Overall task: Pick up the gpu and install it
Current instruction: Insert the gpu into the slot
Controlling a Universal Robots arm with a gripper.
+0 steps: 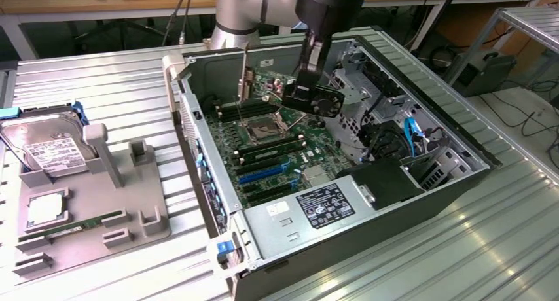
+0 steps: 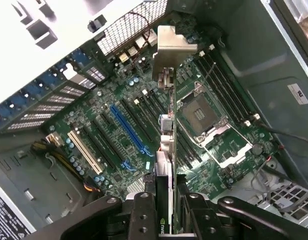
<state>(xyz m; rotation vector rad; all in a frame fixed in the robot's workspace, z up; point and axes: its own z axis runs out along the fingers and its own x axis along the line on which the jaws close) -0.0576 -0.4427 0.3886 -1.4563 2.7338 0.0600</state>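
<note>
Wrist view: you have the gripper (image 2: 167,211) clamped on the gpu (image 2: 170,140), held edge-on above and beside the blue slot (image 2: 129,127), bracket end leading, long axis apparently skewed off that slot.

**Robotics laboratory.** A robot arm (image 1: 237,16) stands at the far edge of a ribbed metal desk (image 1: 114,85). Its hand (image 2: 168,207) grips a gpu (image 1: 321,103) above an open computer case (image 1: 419,203) with the motherboard (image 1: 271,150) exposed. At the exterior view's left, a grey moulded fixture tray (image 1: 96,248) seats a hard drive (image 1: 48,150) and other parts. Beyond are wooden benches (image 1: 52,0), with cables (image 1: 524,111) on the floor.
</note>
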